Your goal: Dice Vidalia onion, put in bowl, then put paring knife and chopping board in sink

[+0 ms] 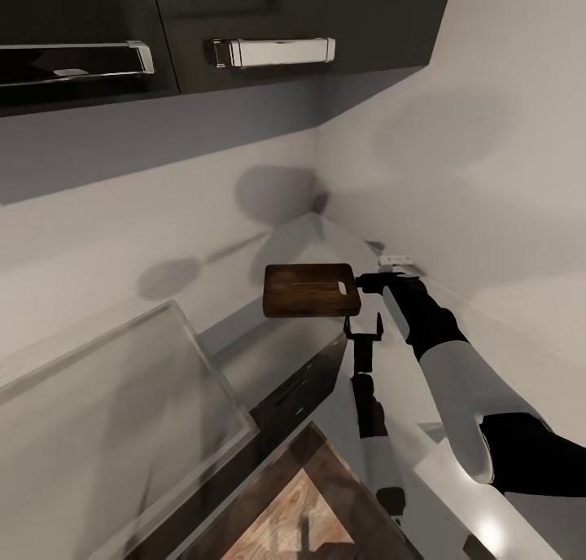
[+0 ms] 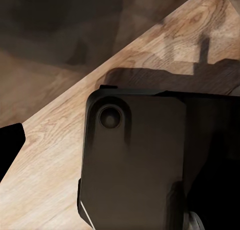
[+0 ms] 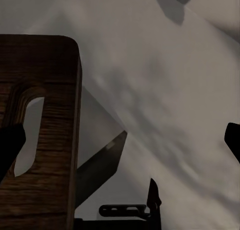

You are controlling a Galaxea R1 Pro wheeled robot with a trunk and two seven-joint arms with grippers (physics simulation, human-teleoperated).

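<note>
The dark-brown chopping board (image 1: pixel 309 291) is level just above the grey countertop (image 1: pixel 268 344), near the corner of the walls. My right gripper (image 1: pixel 368 282) is at its handle end. In the right wrist view the fingers stand wide apart. One black fingertip (image 3: pixel 10 147) overlaps the oval handle hole of the board (image 3: pixel 50 99), and the other fingertip (image 3: pixel 233 140) is far off to the side. The reflection of my right gripper (image 1: pixel 364 325) points up just below and beside the board, open, with nothing between its fingers. The sink's glossy raised rim (image 1: pixel 189 342) lies to the left.
Dark wall cabinets with chrome handles (image 1: pixel 273 52) hang overhead. Dark cabinet fronts (image 1: pixel 297 393) drop to a wooden floor (image 1: pixel 301 503). A small white fitting (image 1: pixel 396 260) sits by the right wall. The left wrist view has the floor (image 2: pixel 55 140) and a dark robot part (image 2: pixel 135 160).
</note>
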